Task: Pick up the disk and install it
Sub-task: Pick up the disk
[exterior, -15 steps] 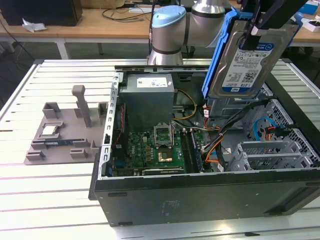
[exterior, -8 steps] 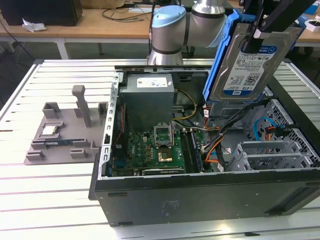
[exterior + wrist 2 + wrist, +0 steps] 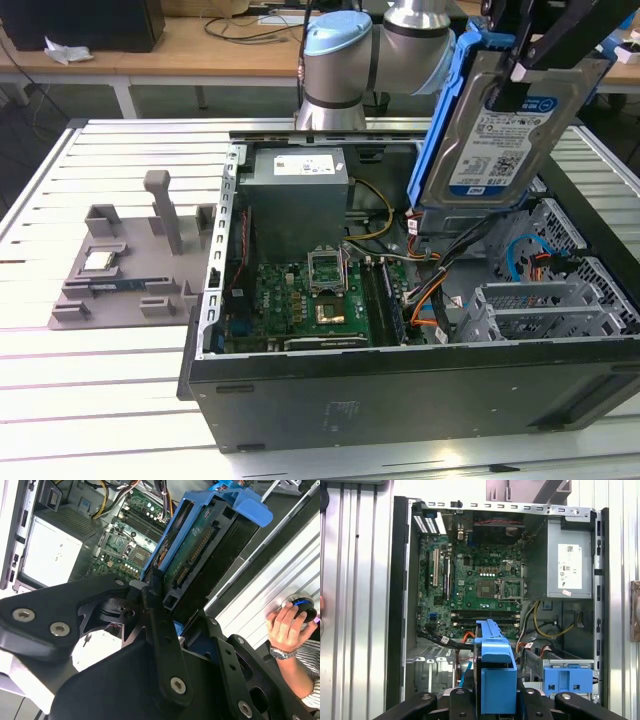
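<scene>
The disk (image 3: pixel 505 140), upright in its blue bracket, hangs over the open case (image 3: pixel 400 400), toward the exterior view's right. My gripper (image 3: pixel 508 88) is clamped on its upper edge. The motherboard (image 3: pixel 310 300) lies exposed below. A person's hand (image 3: pixel 286 626) rests on a round knob (image 3: pixel 305 611).

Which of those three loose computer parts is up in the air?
The disk, the silver hard drive in a blue bracket, held above the open computer case. The square chip and narrow memory stick lie on the grey holder.
</scene>
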### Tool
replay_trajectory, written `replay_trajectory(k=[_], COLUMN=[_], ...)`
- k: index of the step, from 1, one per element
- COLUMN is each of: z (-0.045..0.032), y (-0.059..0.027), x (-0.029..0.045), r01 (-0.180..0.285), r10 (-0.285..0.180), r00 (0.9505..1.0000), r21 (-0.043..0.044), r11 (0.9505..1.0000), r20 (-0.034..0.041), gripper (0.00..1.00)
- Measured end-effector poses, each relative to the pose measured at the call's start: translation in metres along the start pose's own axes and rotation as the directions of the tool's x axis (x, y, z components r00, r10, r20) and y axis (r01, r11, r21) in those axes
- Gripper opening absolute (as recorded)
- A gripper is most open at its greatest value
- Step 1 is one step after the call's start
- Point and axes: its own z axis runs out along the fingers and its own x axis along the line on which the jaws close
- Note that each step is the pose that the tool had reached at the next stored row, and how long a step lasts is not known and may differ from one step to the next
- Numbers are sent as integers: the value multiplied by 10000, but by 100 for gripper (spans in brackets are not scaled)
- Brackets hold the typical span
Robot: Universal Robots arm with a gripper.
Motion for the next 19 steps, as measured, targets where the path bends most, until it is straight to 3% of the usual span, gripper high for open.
replay_trajectory(k=[7, 19], z=[7, 10], y=[1, 3], x=[202, 381], r01=[3, 3], r10=[-3, -3], r00=[10000, 10000], r21=[1, 1], r11=[10000, 10000], r20=[83, 83], gripper=[37, 37])
